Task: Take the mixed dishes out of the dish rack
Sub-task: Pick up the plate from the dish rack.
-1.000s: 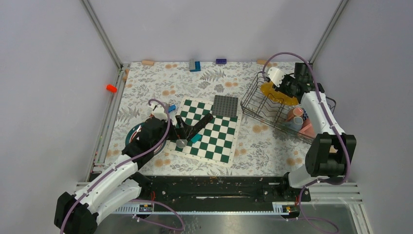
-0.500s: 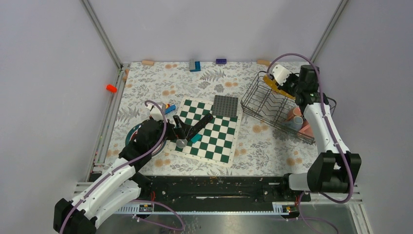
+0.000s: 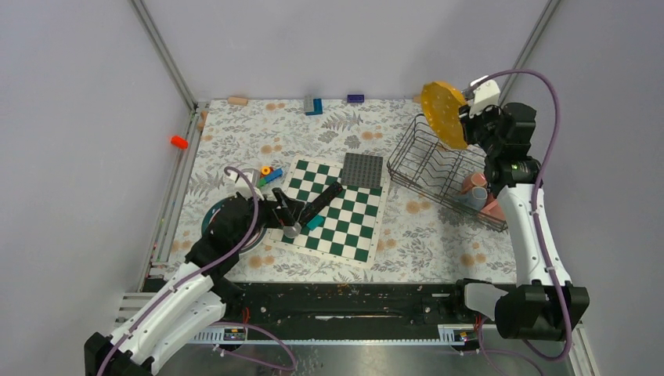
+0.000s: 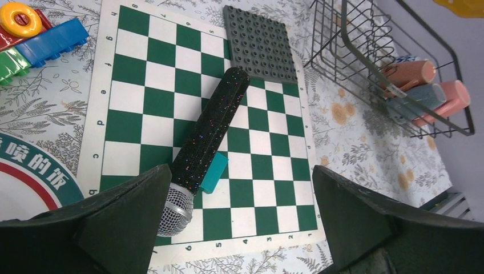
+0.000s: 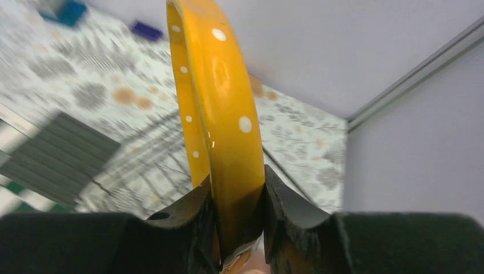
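My right gripper (image 3: 463, 125) is shut on the rim of the round yellow-orange plate (image 3: 443, 115), which hangs on edge in the air above the far end of the black wire dish rack (image 3: 435, 168). In the right wrist view the white-dotted plate (image 5: 214, 103) stands upright between the jaws of that gripper (image 5: 237, 194). Pink and grey mugs (image 3: 479, 193) lie at the rack's near right end, also seen as mugs (image 4: 422, 85) in the left wrist view. A round patterned dish (image 4: 25, 182) lies on the table left of the chessboard. My left gripper (image 4: 240, 211) is open and empty, well above the board's left edge.
A green-and-white chessboard (image 3: 337, 205) carries a black stick with a silver head (image 4: 208, 137) and a teal block (image 4: 212, 172). A dark grey studded plate (image 3: 363, 169) lies at its far corner. Toy blocks (image 3: 268, 174) sit left of it, more along the back wall (image 3: 313, 104).
The right arm has lifted the yellow plate up out of the rack and turned it on edge above it. The left arm has risen a little.
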`<state>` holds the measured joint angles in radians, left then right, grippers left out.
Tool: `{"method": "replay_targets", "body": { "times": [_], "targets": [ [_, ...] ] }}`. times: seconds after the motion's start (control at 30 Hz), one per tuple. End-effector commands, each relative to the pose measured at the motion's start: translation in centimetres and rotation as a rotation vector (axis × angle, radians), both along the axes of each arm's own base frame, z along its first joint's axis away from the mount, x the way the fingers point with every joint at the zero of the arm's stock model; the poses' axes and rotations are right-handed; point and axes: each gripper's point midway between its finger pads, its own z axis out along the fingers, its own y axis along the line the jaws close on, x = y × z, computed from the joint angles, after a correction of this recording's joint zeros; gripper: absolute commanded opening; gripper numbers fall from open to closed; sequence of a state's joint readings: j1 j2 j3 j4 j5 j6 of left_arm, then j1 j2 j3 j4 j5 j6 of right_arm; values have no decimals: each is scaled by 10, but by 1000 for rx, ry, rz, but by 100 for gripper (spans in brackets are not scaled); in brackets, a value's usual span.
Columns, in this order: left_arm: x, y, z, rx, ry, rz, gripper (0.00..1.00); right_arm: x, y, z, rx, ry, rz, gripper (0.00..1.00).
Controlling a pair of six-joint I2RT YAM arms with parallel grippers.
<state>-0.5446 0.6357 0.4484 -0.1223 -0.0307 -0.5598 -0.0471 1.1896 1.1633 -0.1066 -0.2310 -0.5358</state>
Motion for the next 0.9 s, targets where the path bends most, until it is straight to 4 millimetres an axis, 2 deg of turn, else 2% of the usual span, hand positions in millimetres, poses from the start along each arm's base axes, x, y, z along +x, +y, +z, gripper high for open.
{"method": "replay_targets", "body": {
  "times": [0.0,0.17,0.33,0.47,0.63,0.73,0.87],
  "targets": [
    [1,5,11,-64,-14,54,99,-24,30,142,466,-324,49,0],
    [3,13,18,-97,13,125,99,-41,55,151,861,-236,105,0],
    [2,4,33,-179,6,103,99,-56,85,128,1172,-50,169,0],
    [-1,-11,44,-257,12,42,99,-74,109,90,1300,79,167,0],
    [-7,-36,57,-349,20,-85,99,-96,144,25,1325,240,148,0],
    [-10,-54,57,-432,24,-167,99,-104,162,-5,1418,348,184,0],
    [-13,-77,55,-495,73,-277,99,-114,176,-31,1515,454,239,0]
  ]
}}
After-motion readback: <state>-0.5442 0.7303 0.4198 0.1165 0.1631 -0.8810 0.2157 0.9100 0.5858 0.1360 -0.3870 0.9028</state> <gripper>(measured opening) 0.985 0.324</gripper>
